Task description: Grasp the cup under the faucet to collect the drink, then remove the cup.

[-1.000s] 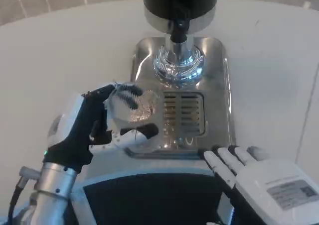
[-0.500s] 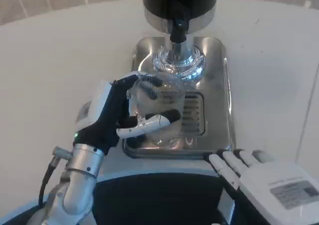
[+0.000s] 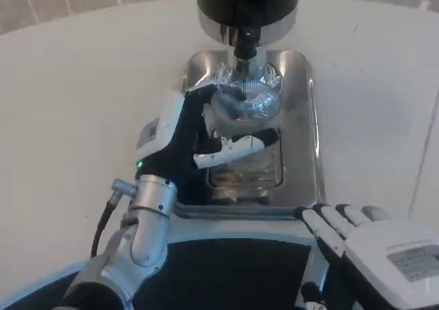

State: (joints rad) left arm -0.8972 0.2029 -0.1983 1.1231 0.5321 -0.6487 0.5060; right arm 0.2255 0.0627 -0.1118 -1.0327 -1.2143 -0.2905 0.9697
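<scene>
White table is bearing a steel tray; left hand is gripping the cup under the faucet. Right hand is lying with fingers spread, holding nothing.

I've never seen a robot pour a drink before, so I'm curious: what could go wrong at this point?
The left hand holds a thin clear cup under the black faucet. Squeezing too hard could crumple it; too loose and it could slip once it is full. If the cup sits off-centre, the drink may splash onto the steel drip tray. The right hand waits at the tray's near corner and could bump it.
</scene>
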